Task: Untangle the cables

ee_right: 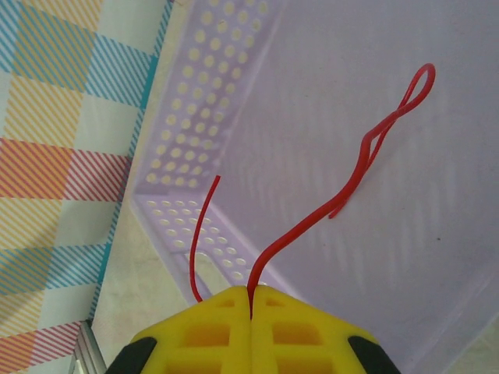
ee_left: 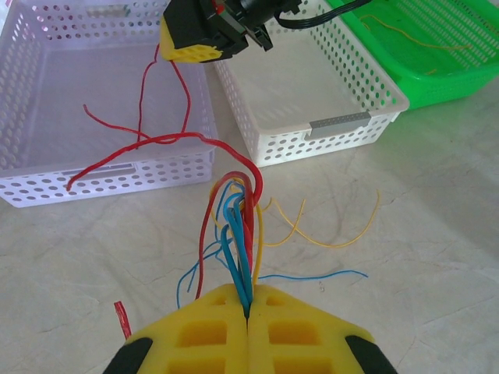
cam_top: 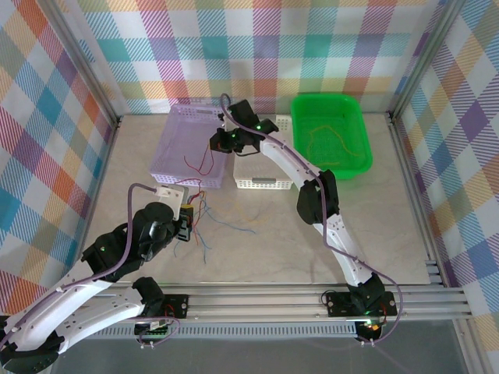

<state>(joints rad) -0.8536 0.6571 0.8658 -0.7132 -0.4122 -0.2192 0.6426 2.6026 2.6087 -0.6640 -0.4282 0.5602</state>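
Thin red, blue and yellow cables [ee_left: 238, 234] sit pinched in the closed left hand [ee_left: 248, 312] above the counter [ee_left: 437, 234]; the shut right hand [ee_right: 250, 300] grips one red wire [ee_right: 359, 173] over the lilac perforated basket [ee_right: 203, 117]; overhead, yellow strands [cam_top: 331, 140] lie in the green tray [cam_top: 326, 99].

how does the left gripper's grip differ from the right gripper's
The left gripper clamps a bundle of thin red, blue and yellow wires; the right gripper pinches only thin red wire. The left gripper is over the table, the right gripper over the pale purple perforated basket. Both are shut.
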